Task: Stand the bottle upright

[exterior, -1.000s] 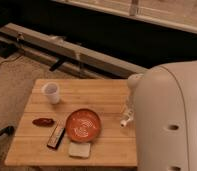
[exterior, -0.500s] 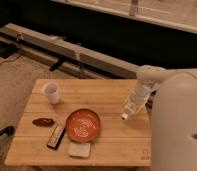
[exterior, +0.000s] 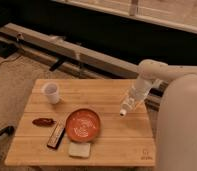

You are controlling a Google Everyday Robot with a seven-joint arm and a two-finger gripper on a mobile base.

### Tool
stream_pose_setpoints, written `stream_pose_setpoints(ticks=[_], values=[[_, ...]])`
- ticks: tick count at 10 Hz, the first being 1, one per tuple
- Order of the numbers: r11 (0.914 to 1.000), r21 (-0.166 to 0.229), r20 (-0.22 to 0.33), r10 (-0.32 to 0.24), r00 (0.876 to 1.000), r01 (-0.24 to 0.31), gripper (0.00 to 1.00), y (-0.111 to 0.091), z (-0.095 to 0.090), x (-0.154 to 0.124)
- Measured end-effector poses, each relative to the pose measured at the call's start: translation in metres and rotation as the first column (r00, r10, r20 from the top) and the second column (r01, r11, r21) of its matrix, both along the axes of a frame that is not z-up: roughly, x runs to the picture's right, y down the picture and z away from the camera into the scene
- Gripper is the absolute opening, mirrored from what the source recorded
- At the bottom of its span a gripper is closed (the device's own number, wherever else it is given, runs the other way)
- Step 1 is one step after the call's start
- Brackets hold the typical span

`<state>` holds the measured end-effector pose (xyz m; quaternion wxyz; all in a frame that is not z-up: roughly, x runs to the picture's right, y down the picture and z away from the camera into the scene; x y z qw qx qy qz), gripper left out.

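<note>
My gripper [exterior: 125,107], slim and whitish, hangs tilted over the right part of the wooden table [exterior: 117,145]. Its small white fingertips point down and to the left. My gripper [exterior: 132,98] is at the end of the white arm, which reaches in from the right. It is shut, with no bottle in it. The fingers blend into the gripper's pale body. I cannot tell whether the fingertips touch the tabletop or hover just above it.
A short white cup [exterior: 51,92] stands at the table's back left. An orange bowl [exterior: 83,124] sits in the middle. Left of it lies a dark red item [exterior: 43,121]. At the front lie a dark bar [exterior: 56,136] and a pale block [exterior: 80,149]. My white body fills the right edge.
My arm has drawn back to the right, uncovering more of the table. My gripper has stayed at about the same spot, raised slightly and still tilted.
</note>
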<state>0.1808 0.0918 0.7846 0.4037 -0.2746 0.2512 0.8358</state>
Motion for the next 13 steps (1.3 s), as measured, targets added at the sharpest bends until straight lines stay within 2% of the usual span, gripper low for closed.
stream_pose_setpoints(ticks=[2,4,6,7,8,10,11,13], values=[[0.9999,0.017,0.018,-0.002,1.000,0.002,0.00,-0.015,-0.014,-0.004],[0.9999,0.016,0.049,0.006,0.999,-0.007,0.00,-0.025,-0.021,-0.011],[0.9992,0.000,0.072,0.040,0.997,-0.040,0.00,-0.029,-0.021,-0.015],[0.9975,-0.023,0.070,0.068,0.995,-0.066,0.00,-0.029,-0.020,-0.013],[0.9939,-0.052,0.049,0.100,0.994,-0.097,0.00,-0.030,-0.018,-0.010],[0.9897,-0.082,0.022,0.119,0.993,-0.117,0.00,-0.031,-0.017,-0.008],[0.9904,-0.093,-0.003,0.103,0.995,-0.102,0.00,-0.033,-0.017,-0.009],[0.9918,-0.111,-0.091,0.054,0.994,-0.064,0.00,-0.037,-0.019,-0.013]])
